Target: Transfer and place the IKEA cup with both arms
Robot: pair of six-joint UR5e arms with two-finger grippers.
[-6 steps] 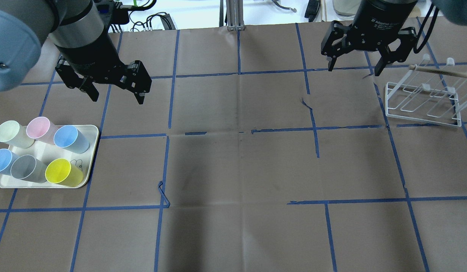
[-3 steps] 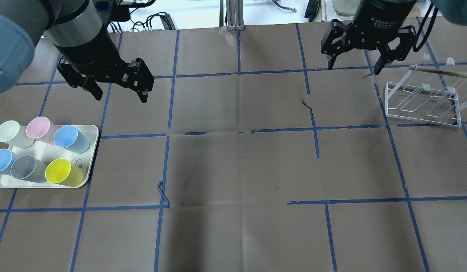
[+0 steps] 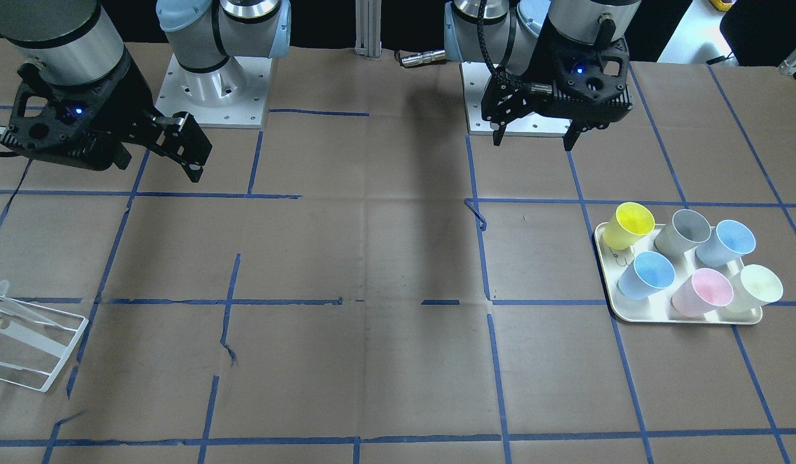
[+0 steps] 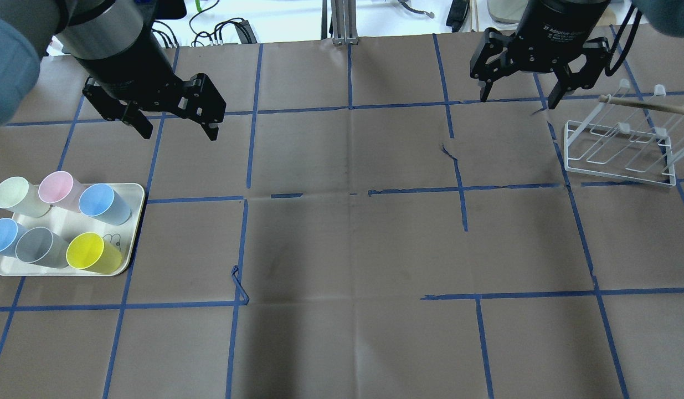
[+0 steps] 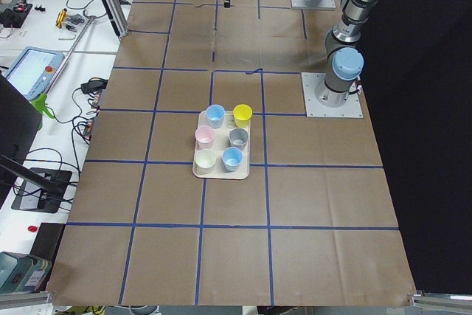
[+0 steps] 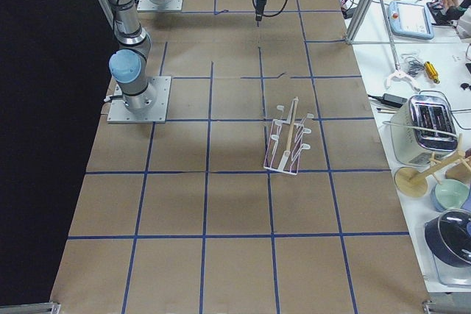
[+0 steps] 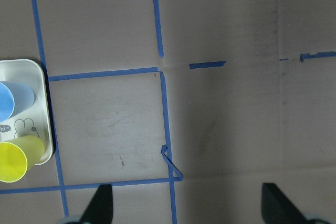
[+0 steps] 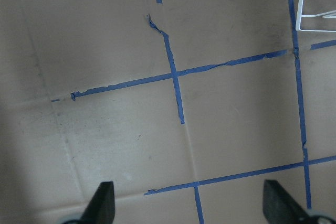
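Standing upright, IKEA cup [image 4: 106, 205], mouth up

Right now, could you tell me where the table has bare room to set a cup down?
The broad brown paper between the white tray and the white wire rack is bare. The tray is crowded with six cups; the left pincer and right pincer hang open well above the paper.

The IKEA cup [image 4: 101, 202] is pale dusty blue and stands upright, mouth up. It is well apart from the jaws of the left gripper [image 4: 179, 136], nearer the robot and further out to its left.
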